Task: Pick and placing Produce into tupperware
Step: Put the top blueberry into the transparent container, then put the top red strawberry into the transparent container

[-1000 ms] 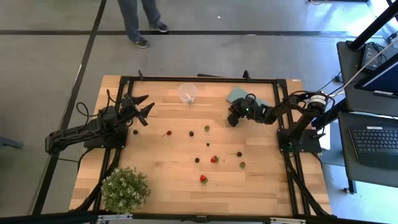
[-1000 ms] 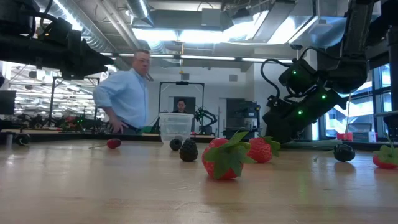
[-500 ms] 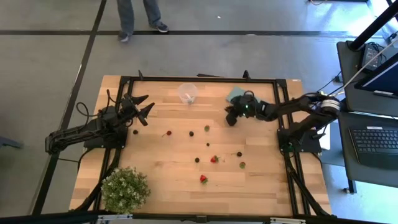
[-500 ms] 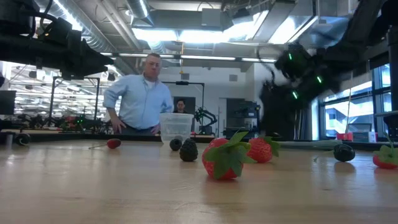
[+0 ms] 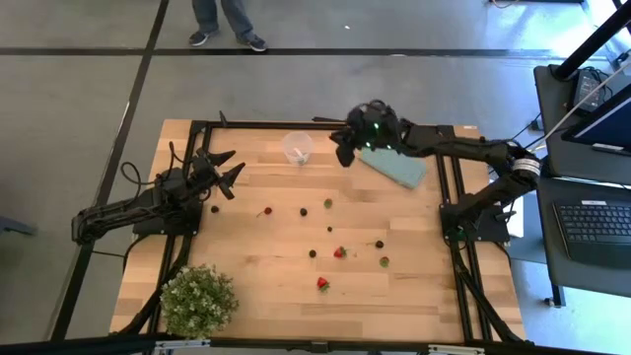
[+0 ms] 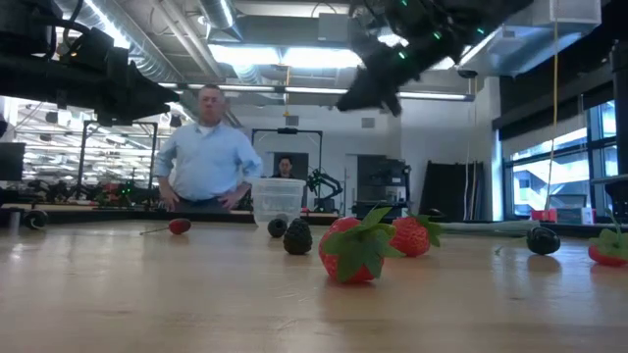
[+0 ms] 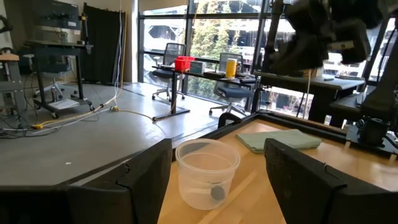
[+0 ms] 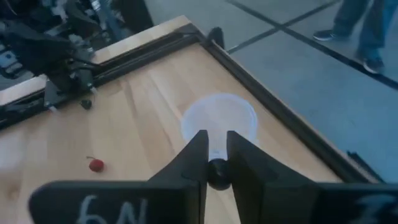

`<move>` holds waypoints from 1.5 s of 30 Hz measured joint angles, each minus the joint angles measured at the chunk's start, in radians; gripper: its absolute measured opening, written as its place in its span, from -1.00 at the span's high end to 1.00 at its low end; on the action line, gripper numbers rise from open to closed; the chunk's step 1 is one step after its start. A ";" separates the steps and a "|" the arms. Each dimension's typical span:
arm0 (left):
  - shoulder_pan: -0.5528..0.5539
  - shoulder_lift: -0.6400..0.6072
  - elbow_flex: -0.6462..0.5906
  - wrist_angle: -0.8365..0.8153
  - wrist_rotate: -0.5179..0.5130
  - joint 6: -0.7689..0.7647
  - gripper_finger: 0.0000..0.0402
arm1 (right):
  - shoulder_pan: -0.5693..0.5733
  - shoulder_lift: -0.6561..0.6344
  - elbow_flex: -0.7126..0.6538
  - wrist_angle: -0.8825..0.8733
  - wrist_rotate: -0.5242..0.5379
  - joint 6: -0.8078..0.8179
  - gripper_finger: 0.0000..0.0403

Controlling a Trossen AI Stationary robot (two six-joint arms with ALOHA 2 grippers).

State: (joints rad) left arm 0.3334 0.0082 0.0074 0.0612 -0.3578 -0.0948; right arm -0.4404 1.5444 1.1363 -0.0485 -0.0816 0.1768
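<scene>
The clear round tupperware cup stands near the table's far edge, with one dark piece on its floor. Small red, dark and green produce lies scattered mid-table; in the low view strawberries and a blackberry rest on the wood. My right gripper hangs high, just right of the cup, shut on a dark berry. My left gripper waits open at the table's left side, its fingers framing the cup from a distance. My right gripper pinches a small dark round berry between its two fingertips. The fingers slant downward from the table's right toward the cup. The berry is lifted clear of the table, above and beside the cup's rim.
A flat teal piece lies right of the cup, under the right arm. A leafy potted plant sits at the near left corner. A black frame runs around the table. A person stands beyond the far edge.
My right gripper has risen well above the table and swung from over the teal piece toward the far left, ending beside the cup. The person behind the table has shifted about. My left arm and the scattered produce have stayed put.
</scene>
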 joint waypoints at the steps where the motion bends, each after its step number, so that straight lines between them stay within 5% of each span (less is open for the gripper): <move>1: 0.000 0.000 0.000 0.000 0.000 0.000 -0.23 | 0.000 0.023 0.044 -0.024 -0.007 -0.009 0.73; 11: 0.000 0.000 0.000 0.000 0.001 0.000 -0.23 | 0.000 0.325 0.386 -0.123 -0.106 -0.077 0.73; 25: 0.000 0.000 0.000 0.000 0.005 -0.001 -0.23 | -0.002 0.623 0.612 -0.243 -0.107 -0.084 0.74; 34: 0.000 0.000 0.000 0.000 0.008 -0.004 -0.23 | -0.005 0.691 0.682 -0.298 -0.103 -0.085 0.72; 45: 0.000 0.000 0.000 0.000 0.008 -0.004 -0.23 | -0.005 0.687 0.682 -0.294 -0.076 -0.156 0.34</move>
State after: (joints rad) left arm 0.3334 0.0082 0.0078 0.0612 -0.3496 -0.0986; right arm -0.4455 2.2311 1.8187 -0.3428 -0.1577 0.0209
